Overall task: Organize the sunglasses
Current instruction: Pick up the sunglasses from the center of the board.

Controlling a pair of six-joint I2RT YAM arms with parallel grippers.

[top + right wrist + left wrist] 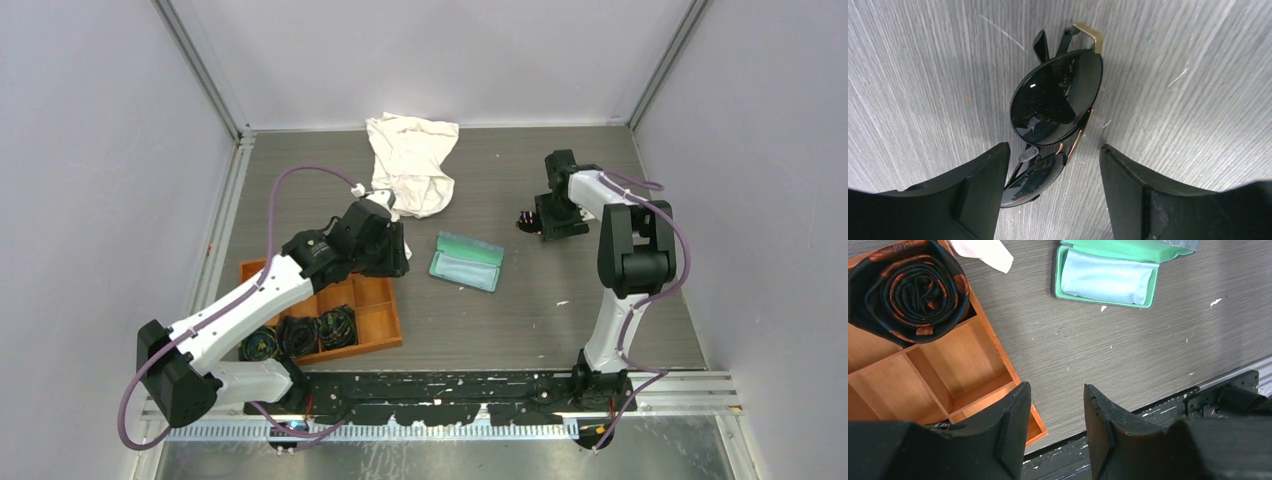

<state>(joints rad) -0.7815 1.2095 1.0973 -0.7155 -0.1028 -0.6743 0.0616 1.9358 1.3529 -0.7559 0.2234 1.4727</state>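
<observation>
The sunglasses (1055,107), black-framed with dark oval lenses and a gold bridge, lie on the grey table. In the top view they show as a small dark shape (526,220) just left of my right gripper (545,222). In the right wrist view my right gripper (1053,157) is open, its jaws standing on either side of the lower lens without gripping it. The open glasses case (466,261) with mint-green lining lies mid-table; it also shows in the left wrist view (1105,277). My left gripper (1055,400) is open and empty, above the table by the tray's corner.
An orange wooden tray (375,300) with compartments holds round black coiled bundles (300,335); one bundle (908,287) shows in the left wrist view. A white cloth (410,160) lies crumpled at the back. White walls close in the table on three sides.
</observation>
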